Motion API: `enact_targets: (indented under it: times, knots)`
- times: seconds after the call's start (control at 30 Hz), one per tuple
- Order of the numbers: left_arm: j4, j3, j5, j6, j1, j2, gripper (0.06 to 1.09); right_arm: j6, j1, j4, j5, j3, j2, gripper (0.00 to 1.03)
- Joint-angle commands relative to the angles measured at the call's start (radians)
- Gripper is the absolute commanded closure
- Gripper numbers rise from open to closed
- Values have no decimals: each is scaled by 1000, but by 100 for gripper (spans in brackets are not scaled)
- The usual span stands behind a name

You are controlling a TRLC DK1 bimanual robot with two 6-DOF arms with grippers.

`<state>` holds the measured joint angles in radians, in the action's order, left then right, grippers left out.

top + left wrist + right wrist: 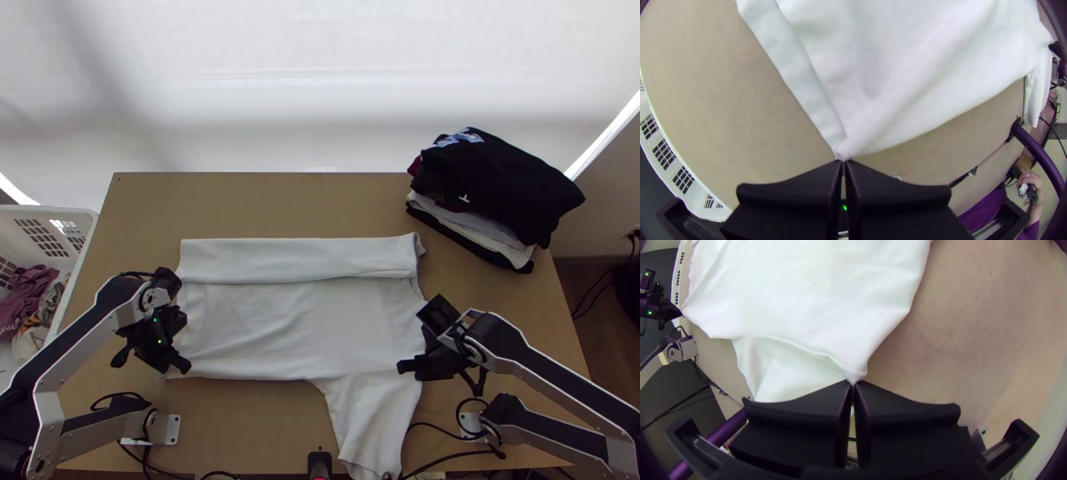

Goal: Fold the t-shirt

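Note:
A white t-shirt [296, 320] lies across the table, its far side folded over in a long strip and one sleeve hanging toward the near edge. My left gripper [178, 370] is at the shirt's near left corner; in the left wrist view the left gripper [844, 162] is shut on a pinched corner of the t-shirt [907, 80]. At the near right corner, above the sleeve, is my right gripper [410, 366]. The right wrist view has the right gripper [854, 382] shut on a gathered bit of the t-shirt [809, 298], with the sleeve beside it.
Folded dark and light clothes are stacked [496, 192] at the table's back right. A white basket [80, 220] with clothes in it stands beyond the left edge. Bare table [264, 204] stretches behind the shirt. Cables lie along the near edge. A person's hand [1030, 180] shows in the left wrist view.

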<state>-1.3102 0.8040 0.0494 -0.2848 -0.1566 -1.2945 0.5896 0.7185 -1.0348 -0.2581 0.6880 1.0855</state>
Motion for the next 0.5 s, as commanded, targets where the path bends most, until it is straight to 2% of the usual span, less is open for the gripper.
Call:
enact_targets:
  times: [0.0, 0.47]
  knots:
    - [29, 90, 0, 10, 19, 18, 105, -24, -13, -25, 8, 84, -32, 99]
    - [146, 233, -20, 49, 95, -9, 105, -201, -152, -25, 8, 222, -79, 100]
